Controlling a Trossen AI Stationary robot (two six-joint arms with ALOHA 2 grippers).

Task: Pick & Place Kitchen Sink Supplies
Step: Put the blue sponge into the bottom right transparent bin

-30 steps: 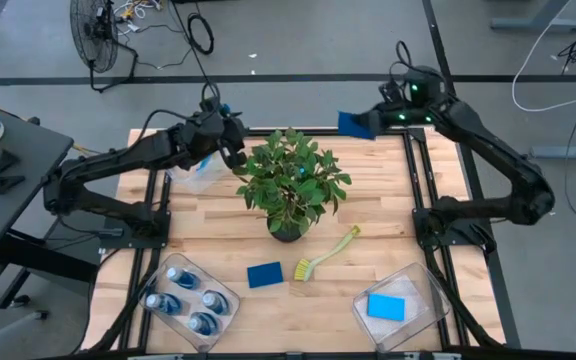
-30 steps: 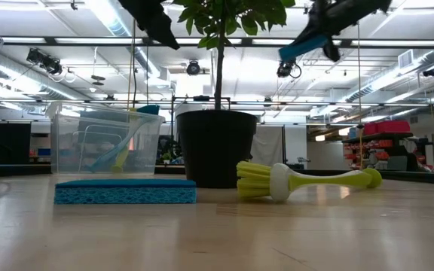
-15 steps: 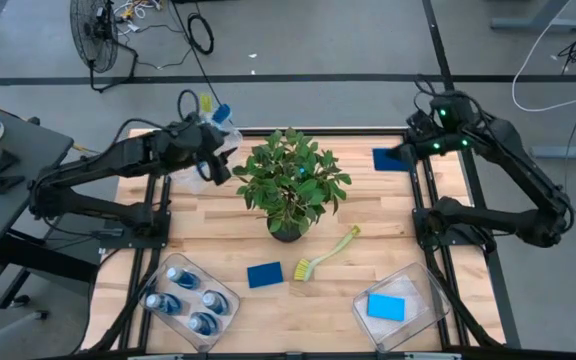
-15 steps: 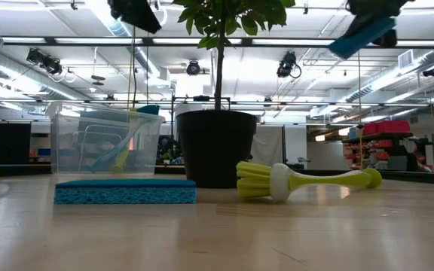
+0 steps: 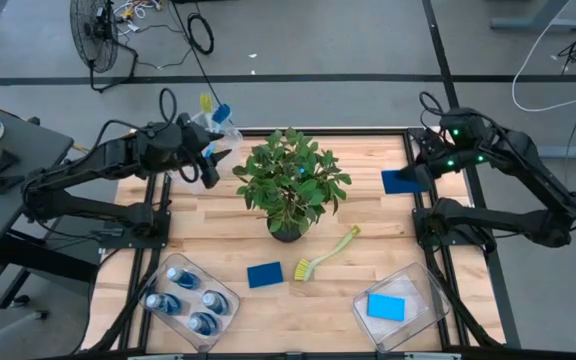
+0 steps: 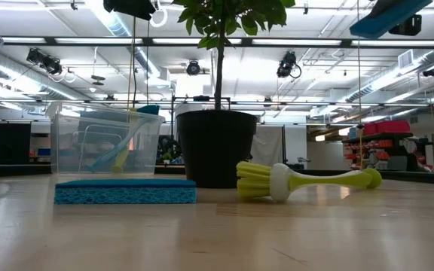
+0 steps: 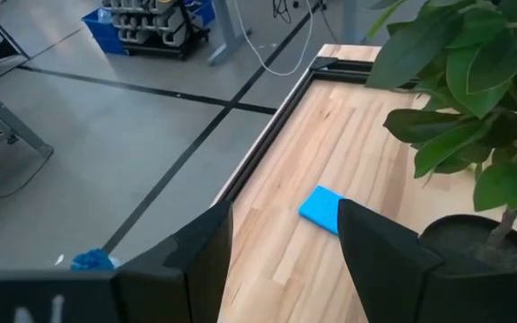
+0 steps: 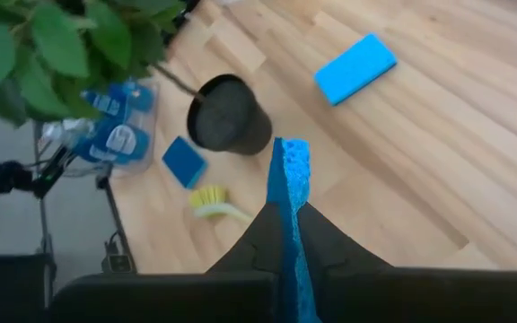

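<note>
Right tool (image 8: 287,235) clamped on sponge (image 8: 292,193), far-right surface edge; lower level into bin (image 5: 404,302). Left tool (image 7: 281,242) apart, empty.

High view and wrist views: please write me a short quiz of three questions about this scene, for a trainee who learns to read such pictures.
1. True or false: the right gripper is shut on a flat blue rectangular sponge.
2. Where does the yellow-green long-handled dish brush lie? A: in a clear plastic bin. B: on the bare wooden table, near the leafy green potted plant. C: between a gripper's fingers.
3. Short answer: what does the left gripper hold?

Key: 1 true. 2 B. 3 nothing; its fingers stand open and empty.
</note>
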